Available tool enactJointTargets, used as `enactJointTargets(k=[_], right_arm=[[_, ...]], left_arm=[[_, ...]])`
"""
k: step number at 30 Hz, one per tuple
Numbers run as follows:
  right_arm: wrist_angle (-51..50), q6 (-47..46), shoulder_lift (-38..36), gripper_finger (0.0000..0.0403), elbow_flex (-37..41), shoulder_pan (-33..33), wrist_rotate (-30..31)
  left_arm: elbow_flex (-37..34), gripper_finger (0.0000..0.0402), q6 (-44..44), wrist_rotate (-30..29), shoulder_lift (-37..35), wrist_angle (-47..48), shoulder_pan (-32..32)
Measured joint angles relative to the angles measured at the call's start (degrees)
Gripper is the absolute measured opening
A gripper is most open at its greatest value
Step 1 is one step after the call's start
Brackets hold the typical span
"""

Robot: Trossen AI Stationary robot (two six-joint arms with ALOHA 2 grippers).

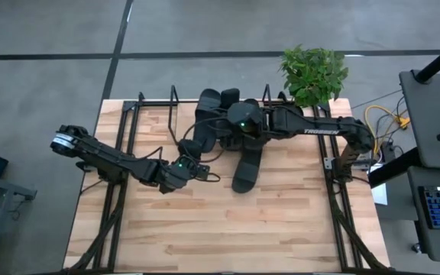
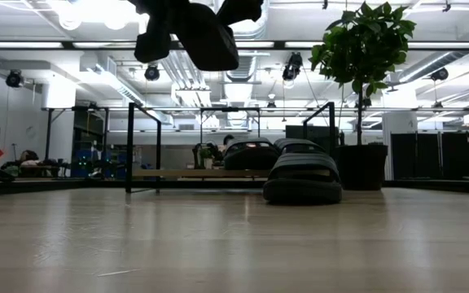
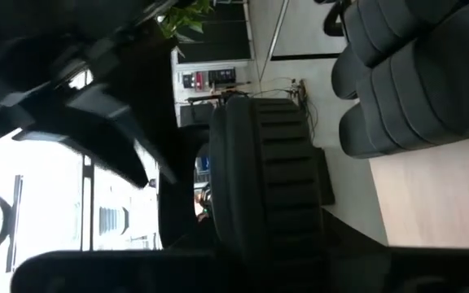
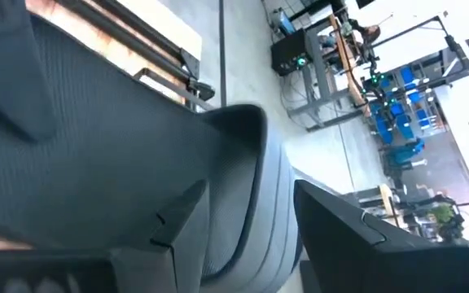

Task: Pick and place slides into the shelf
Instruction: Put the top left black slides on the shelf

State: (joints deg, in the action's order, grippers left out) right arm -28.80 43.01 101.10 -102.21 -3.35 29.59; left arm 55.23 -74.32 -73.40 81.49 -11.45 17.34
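One black slide point(image 1: 199, 140) is up in the air between my two grippers; the low view shows this slide point(image 2: 206, 37) high above the table. My left gripper point(image 1: 193, 166) is at its near end and shut on it. My right gripper point(image 1: 224, 130) is open at its far end, with a finger on either side of the sole point(image 4: 137, 163). Another slide point(image 1: 248, 164) lies sole down on the table. Two more slides point(image 1: 208, 99) point(image 1: 230, 95) rest on the shelf point(image 1: 174, 98) at the far edge. My left gripper holds the raised slide by its near end point(image 3: 267, 244), coming from the table's near left; its own dark body hides the exact place. The slide is lifted clear and tilted, its ribbed strap point(image 3: 267, 155) facing the wrist camera. My right gripper: a strip of floor shows between the sole's edge and one finger point(image 4: 365, 236); whether the other finger touches, I cannot tell.
A potted plant point(image 1: 312, 72) stands at the table's far right corner, beside the shelf's right wire upright point(image 2: 330, 142). Black frame rails run along the table's left and right sides. Bare wood lies in front of the slide on the table point(image 2: 304, 179).
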Motion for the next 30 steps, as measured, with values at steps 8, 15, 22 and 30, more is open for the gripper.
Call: enactJointTargets(k=[8, 15, 22, 30], right_arm=[[-1.0, 0.5, -0.7, 0.0167, 0.5, -2.6, 0.0], [-1.0, 0.3, -0.8, 0.0166, 0.5, -3.5, -0.4], [-0.8, -1.4, -0.8, 0.0164, 0.5, -3.5, 0.2], [-1.1, -3.4, -1.1, 0.0162, 0.4, -3.5, 1.7]], left_arm=[[0.5, 0.0033, -0.2, -0.2, 0.0, -0.1, 0.1], [0.5, 0.0033, -1.3, -0.4, 0.0, -1.0, 0.2], [1.4, 0.0033, -4.4, -0.3, 0.0, -2.0, 0.2], [2.7, 0.0033, -10.5, 1.0, 0.1, -2.0, 0.2]])
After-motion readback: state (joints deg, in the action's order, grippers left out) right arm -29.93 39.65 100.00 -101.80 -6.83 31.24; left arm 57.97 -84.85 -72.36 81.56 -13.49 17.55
